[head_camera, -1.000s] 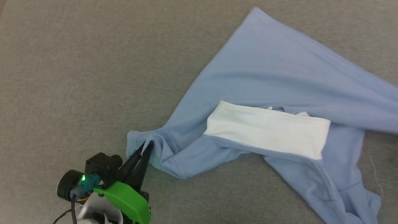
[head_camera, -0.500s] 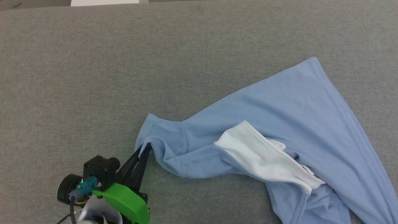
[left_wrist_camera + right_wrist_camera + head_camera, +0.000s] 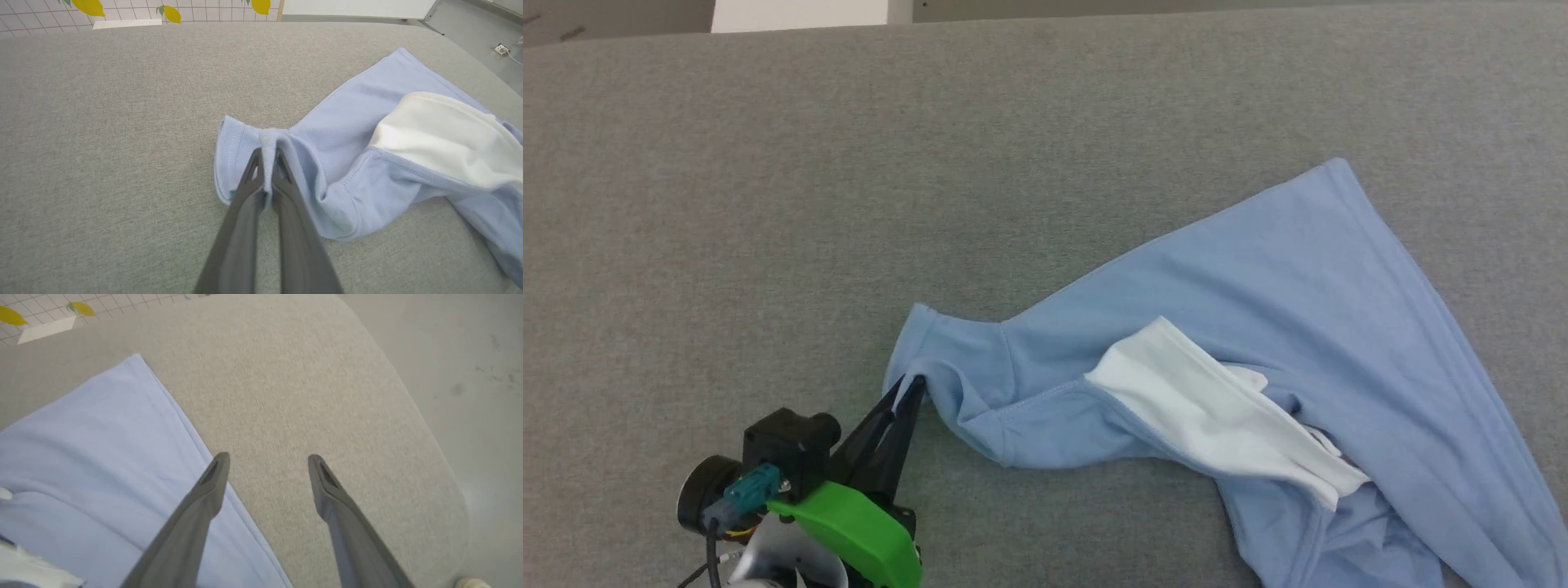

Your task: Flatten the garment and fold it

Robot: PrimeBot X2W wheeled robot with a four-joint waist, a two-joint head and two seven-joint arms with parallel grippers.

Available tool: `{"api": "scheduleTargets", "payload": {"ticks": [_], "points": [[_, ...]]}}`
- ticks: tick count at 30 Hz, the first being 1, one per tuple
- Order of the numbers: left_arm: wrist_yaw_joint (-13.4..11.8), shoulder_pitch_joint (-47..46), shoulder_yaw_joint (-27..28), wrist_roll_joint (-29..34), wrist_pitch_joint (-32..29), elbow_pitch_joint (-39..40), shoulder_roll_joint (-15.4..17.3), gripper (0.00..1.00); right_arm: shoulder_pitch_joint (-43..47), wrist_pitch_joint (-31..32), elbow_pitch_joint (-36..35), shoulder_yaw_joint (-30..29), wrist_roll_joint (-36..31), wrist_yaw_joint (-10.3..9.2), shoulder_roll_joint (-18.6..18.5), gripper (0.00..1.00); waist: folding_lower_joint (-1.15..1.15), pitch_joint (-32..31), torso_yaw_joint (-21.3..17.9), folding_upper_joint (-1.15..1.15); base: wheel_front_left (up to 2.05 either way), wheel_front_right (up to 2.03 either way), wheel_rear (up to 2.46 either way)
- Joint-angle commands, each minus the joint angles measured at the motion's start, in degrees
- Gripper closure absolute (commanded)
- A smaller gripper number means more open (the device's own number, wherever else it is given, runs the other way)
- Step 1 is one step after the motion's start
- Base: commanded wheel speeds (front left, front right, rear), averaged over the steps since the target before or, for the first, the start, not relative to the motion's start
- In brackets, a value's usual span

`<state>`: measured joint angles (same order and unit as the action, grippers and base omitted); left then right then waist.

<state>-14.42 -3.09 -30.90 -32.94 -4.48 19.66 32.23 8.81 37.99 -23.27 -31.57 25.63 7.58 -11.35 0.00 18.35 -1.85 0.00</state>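
1. the support is a flat grey woven-fabric surface (image 3: 768, 204), probably a padded table top or a mattress; can't tell which from these views.
2. its far edge runs straight across the top of the head view, and the right wrist view shows a rounded corner.
3. a light blue garment (image 3: 1258, 269) lies directly on it, on the right half, rumpled and not flat.
4. one garment corner points far right, with a stitched hem along that side.
5. a sleeve end sits near the front middle, bunched and raised slightly off the surface.
6. a white panel (image 3: 1217, 408) lies folded over on top of the blue cloth.
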Motion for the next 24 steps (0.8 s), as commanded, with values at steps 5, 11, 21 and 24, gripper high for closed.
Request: {"api": "scheduleTargets", "payload": {"ticks": [5, 11, 21, 24], "points": [[0.2, -2.0, -0.7, 0.7, -0.2, 0.7, -0.6, 1.00, -10.8, 5.1, -0.2, 4.7, -1.4, -0.09, -5.6, 0.00, 0.00, 2.0, 3.2, 0.00, 0.00, 0.00, 0.00], [1.0, -4.9, -2.2, 2.2, -0.5, 1.1, -1.4, 1.00, -23.3, 6.2, 8.9, 14.8, -5.5, -0.09, -9.7, 0.00, 0.00, 6.0, 6.9, 0.00, 0.00, 0.00, 0.00], [2.0, -8.9, -4.5, 3.4, -1.5, 0.4, -3.7, 1.00, -35.3, 7.5, 22.6, 23.1, -9.4, -0.09, -13.5, 0.00, 0.00, 11.0, 12.0, 0.00, 0.00, 0.00, 0.00], [2.4, -9.9, -4.8, 3.5, -1.2, 0.0, -4.4, 1.00, -36.7, 7.8, 25.4, 23.6, -10.0, -0.09, -14.6, 0.00, 0.00, 12.3, 13.0, 0.00, 0.00, 0.00, 0.00]]}}
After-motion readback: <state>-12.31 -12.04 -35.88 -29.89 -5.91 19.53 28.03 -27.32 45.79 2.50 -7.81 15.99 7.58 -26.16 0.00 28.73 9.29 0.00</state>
